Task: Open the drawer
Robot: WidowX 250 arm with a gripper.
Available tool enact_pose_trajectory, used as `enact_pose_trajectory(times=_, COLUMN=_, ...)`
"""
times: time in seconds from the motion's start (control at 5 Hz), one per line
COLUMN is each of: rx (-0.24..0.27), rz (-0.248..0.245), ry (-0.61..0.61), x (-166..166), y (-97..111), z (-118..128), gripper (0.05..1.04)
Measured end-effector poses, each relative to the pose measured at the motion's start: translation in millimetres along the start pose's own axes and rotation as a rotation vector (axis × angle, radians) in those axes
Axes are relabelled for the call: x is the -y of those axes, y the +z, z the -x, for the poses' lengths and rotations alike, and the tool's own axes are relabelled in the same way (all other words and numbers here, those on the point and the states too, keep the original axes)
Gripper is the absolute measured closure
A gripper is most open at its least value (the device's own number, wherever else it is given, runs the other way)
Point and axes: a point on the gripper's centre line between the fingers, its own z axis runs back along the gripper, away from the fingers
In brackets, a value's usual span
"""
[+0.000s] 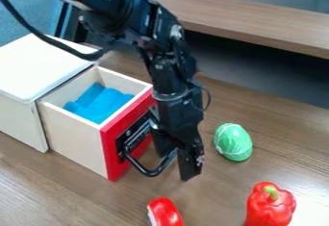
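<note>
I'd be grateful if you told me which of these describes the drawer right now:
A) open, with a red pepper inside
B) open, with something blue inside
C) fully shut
B: the drawer stands out from the white-topped cabinet, and blue material lies inside.

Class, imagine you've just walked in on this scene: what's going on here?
A black robot arm has its pincer down at the dark handle of a wooden drawer with a red front. The drawer stands open, pulled out from its cabinet, with something blue inside. A green, rounded item and a red pepper lie apart on the table.
</note>
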Motion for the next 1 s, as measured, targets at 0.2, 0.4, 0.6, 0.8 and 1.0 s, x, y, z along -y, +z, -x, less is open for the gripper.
enact_pose_trajectory(times=0.2, rx=0.025, rz=-0.013, ry=0.004, x=-3.2, y=14.9, z=-5.0, gripper=0.085)
enact_pose_trajectory(times=0.4, rx=0.053, rz=-0.006, ry=-0.007, x=2.5, y=29.3, z=-11.9, gripper=0.085)
enact_pose_trajectory(times=0.6, rx=0.089, rz=-0.003, ry=-0.026, x=8.3, y=46.1, z=-13.9, gripper=0.085)
enact_pose_trajectory(times=0.8, rx=0.127, rz=0.0, ry=-0.045, x=12.7, y=60.5, z=-15.3, gripper=0.085)
enact_pose_trajectory(times=1.0, rx=0.146, rz=0.004, ry=-0.069, x=17.3, y=72.8, z=-13.5, gripper=0.085)
